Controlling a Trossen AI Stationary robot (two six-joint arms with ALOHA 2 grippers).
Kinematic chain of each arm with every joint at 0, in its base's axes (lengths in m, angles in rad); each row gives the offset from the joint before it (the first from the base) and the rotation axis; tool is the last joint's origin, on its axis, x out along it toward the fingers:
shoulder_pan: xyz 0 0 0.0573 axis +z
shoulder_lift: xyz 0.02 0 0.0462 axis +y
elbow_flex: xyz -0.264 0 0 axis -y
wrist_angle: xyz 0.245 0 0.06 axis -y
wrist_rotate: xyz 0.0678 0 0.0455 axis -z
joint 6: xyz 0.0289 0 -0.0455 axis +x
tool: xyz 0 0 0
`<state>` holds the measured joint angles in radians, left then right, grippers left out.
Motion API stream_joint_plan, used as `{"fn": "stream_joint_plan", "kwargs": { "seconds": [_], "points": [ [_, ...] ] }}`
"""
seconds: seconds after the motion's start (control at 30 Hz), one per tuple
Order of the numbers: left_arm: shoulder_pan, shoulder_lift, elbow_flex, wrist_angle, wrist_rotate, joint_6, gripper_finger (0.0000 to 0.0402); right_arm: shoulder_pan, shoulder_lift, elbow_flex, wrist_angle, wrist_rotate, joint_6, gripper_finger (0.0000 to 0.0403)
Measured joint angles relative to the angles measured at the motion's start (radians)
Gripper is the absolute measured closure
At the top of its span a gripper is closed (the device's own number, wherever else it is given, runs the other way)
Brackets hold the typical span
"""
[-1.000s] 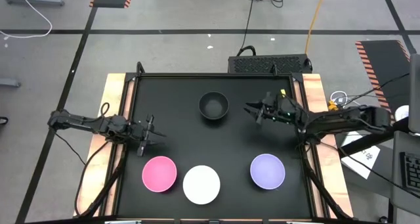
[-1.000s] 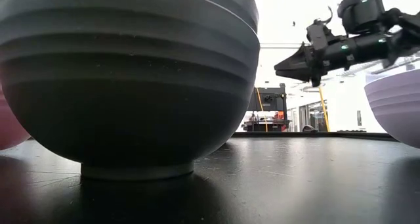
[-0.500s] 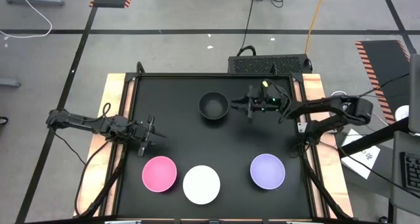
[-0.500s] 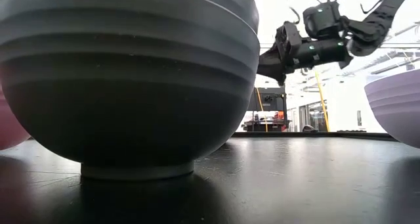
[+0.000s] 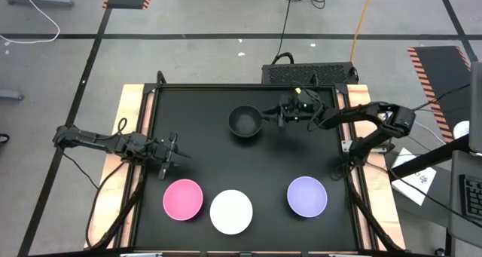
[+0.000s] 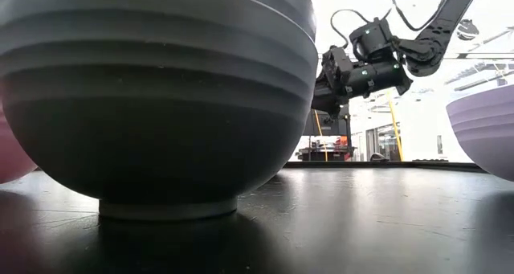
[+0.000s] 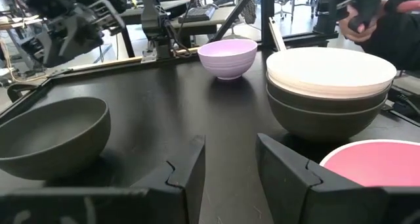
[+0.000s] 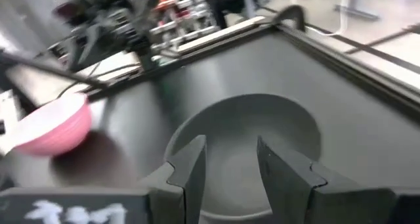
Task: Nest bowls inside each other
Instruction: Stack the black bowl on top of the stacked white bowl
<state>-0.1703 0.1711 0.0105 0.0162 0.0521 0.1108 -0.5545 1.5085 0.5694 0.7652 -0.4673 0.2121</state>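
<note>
A black bowl (image 5: 245, 121) stands on its foot at the far middle of the table. My right gripper (image 5: 268, 117) is open and hovers at this bowl's right rim; in the right wrist view its fingers stand over the bowl's (image 8: 252, 142) near rim. Along the near edge stand a pink bowl (image 5: 183, 199), a white bowl (image 5: 231, 211) and a lavender bowl (image 5: 307, 196). In the left wrist view the white bowl (image 7: 331, 69) sits nested in a dark bowl (image 7: 325, 115). My left gripper (image 5: 172, 153) waits open at the table's left side.
The black tabletop has a raised frame (image 5: 151, 91) and wooden side rails. In the low view the dark bowl (image 6: 161, 97) under the white one fills the near foreground and hides part of my right gripper (image 6: 321, 93). Bare table lies between the far bowl and the near row.
My right gripper has moved toward the table's left and slightly toward its far edge, from open table on the right to the black bowl's right rim. The bowls have kept their places.
</note>
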Motion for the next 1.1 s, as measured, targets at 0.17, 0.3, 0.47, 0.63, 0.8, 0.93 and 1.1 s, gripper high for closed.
{"fn": "stream_joint_plan", "kwargs": {
  "seconds": [0.17, 0.3, 0.47, 0.63, 0.8, 0.93, 1.1],
  "points": [
    [0.0, 0.0, 0.0, 0.0, 0.0, 0.0, 0.0266, -0.035, -0.001, 0.015, -0.009, 0.017, 0.127, 0.0272],
    [0.0, 0.0, 0.0, 0.0, 0.0, 0.0, 0.0266, -0.043, -0.001, 0.077, -0.109, 0.022, 0.181, 0.0272],
    [0.0, 0.0, 0.0, 0.0, 0.002, 0.0, 0.0266, -0.035, -0.002, 0.165, -0.235, 0.06, 0.192, 0.0272],
    [0.0, 0.0, 0.0, 0.0, 0.003, 0.0, 0.0266, -0.034, -0.002, 0.248, -0.401, 0.084, 0.177, 0.0272],
    [0.0, 0.001, 0.0, 0.0, 0.003, 0.0, 0.0266, -0.033, -0.001, 0.328, -0.601, 0.106, 0.148, 0.0272],
    [0.0, 0.017, 0.0, 0.0, 0.003, 0.005, 0.0266, -0.033, -0.001, 0.381, -0.76, 0.105, 0.114, 0.0272],
    [0.0, 0.037, 0.0, 0.0, 0.003, 0.011, 0.0266, -0.032, -0.001, 0.425, -0.876, 0.073, 0.046, 0.0272]
  ]
}}
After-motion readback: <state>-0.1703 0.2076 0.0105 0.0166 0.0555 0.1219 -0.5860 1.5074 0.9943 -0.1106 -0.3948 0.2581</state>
